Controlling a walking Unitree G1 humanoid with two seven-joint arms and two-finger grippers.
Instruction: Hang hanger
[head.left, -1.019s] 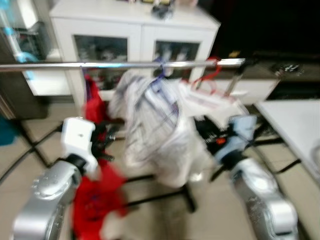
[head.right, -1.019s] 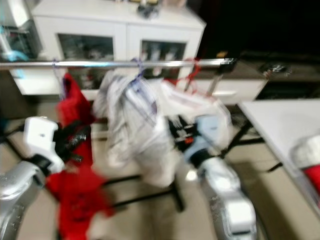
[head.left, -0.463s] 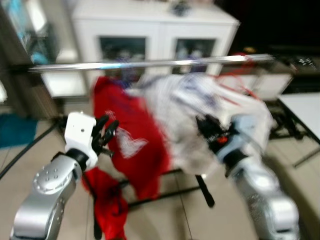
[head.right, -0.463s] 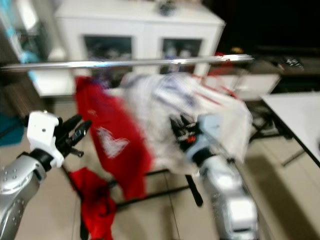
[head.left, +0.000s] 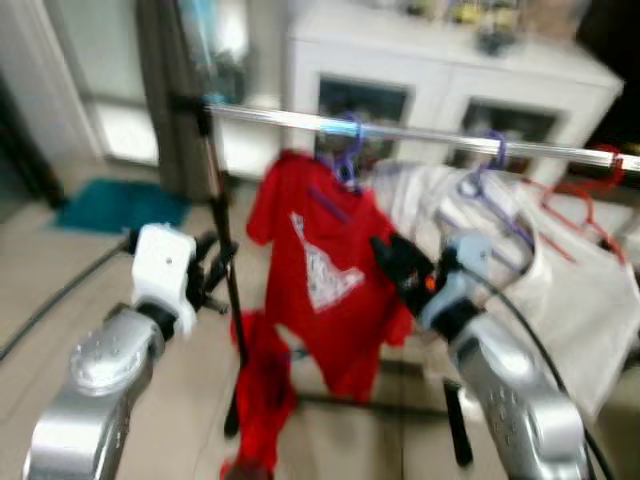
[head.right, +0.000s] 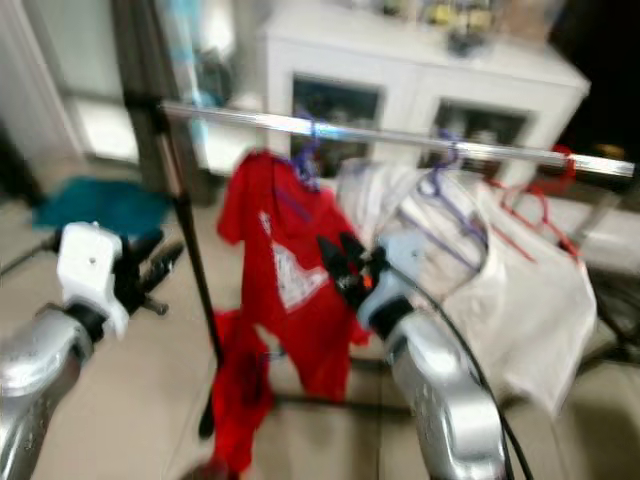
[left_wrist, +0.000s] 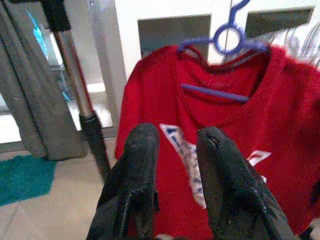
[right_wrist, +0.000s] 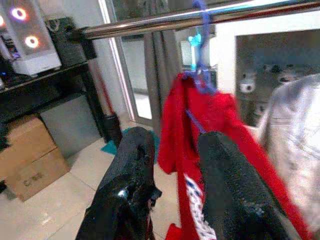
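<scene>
1. Black fingers of right gripper (right_wrist: 170, 195) apart, holding nothing, raised in front of red shirt (head.left: 325, 280).
2. Left gripper (left_wrist: 175, 185) likewise parted, empty, held beside rack post (head.left: 222, 250), pointing at shirt.
3. Shirt on purple hanger (left_wrist: 227, 42), hooked over steel rail (head.left: 400, 130), near rail's left end.
4. Second purple hanger (head.left: 490, 175) further right carrying white garment (head.left: 560, 270); red hanger (head.left: 590, 190) beyond.
5. Red cloth (head.left: 262, 400) draped low by post.
6. White cabinet (head.left: 450, 80) behind rail, teal mat (head.left: 120, 205) on floor at left.
</scene>
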